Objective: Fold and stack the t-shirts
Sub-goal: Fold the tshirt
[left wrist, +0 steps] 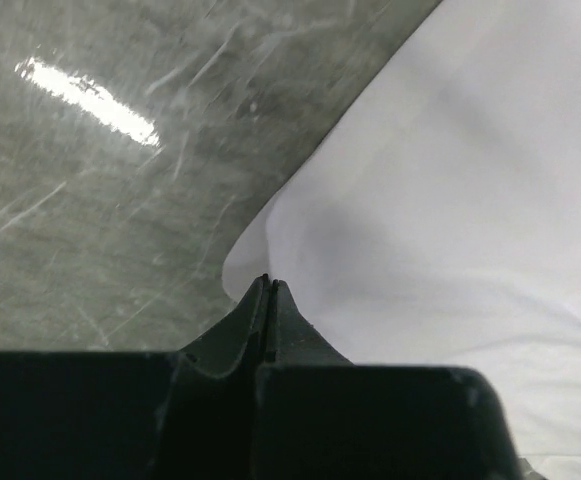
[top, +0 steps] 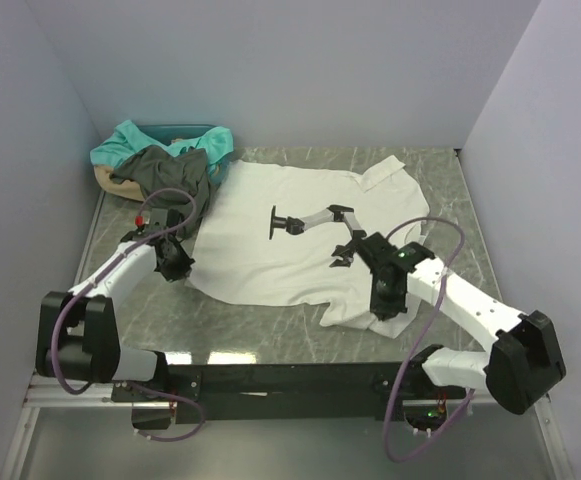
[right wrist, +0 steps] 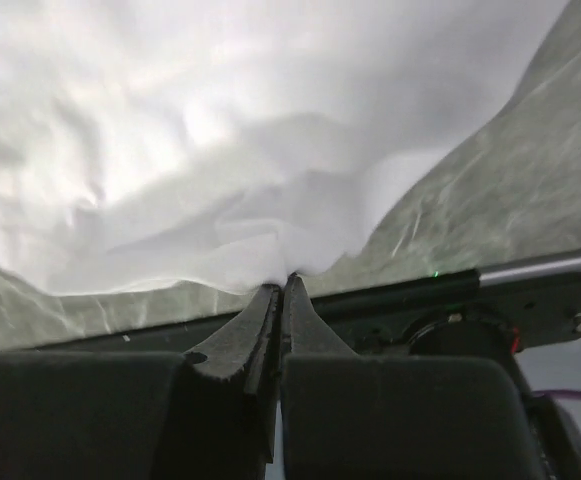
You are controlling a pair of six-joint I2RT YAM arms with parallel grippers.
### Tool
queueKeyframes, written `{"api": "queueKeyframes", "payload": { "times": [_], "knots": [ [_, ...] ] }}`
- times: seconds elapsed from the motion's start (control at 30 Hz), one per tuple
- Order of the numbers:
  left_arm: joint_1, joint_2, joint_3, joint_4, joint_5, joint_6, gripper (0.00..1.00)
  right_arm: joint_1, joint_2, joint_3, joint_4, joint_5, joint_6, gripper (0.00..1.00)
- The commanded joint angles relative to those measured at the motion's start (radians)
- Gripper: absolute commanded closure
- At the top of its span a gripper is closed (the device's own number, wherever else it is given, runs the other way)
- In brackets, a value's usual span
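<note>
The large white t-shirt (top: 260,240) lies spread on the table, its black-and-grey print (top: 305,222) facing up. My left gripper (top: 179,266) is at the shirt's near-left corner. In the left wrist view its jaws (left wrist: 268,281) are shut, with the tips down on the rounded corner of the white cloth (left wrist: 440,200). My right gripper (top: 382,312) is at the near-right corner. Its shut tips (right wrist: 284,281) pinch the bunched edge of the white cloth (right wrist: 220,150). A dark grey t-shirt (top: 170,175) and a teal t-shirt (top: 140,140) lie heaped at the back left.
The heap rests in and over a teal basket (top: 103,180) in the back left corner. Pale walls close in the grey marble table (top: 270,325) on three sides. The black rail (right wrist: 530,290) at the near edge lies on the near side of my right gripper.
</note>
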Motion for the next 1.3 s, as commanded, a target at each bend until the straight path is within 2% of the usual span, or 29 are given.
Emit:
{"api": "queueKeyframes", "payload": {
  "times": [0.0,0.3,0.63,1.0,1.27],
  "knots": [
    [0.007,0.033,0.079,0.046,0.023,0.012,0.99,-0.090,0.034,0.113,0.053,0.076,-0.110,1.00],
    [0.025,0.099,0.196,0.068,0.065,0.021,0.99,-0.232,0.148,0.280,0.100,0.145,-0.222,1.00],
    [0.047,0.238,0.349,0.086,0.096,0.053,0.99,-0.346,0.330,0.506,0.140,0.215,-0.325,1.00],
    [0.064,0.379,0.504,0.085,0.122,0.093,0.99,-0.392,0.504,0.719,0.148,0.277,-0.386,1.00],
    [0.074,0.402,0.523,0.097,0.122,0.099,0.99,-0.418,0.547,0.788,0.146,0.297,-0.411,1.00]
  ]
}}
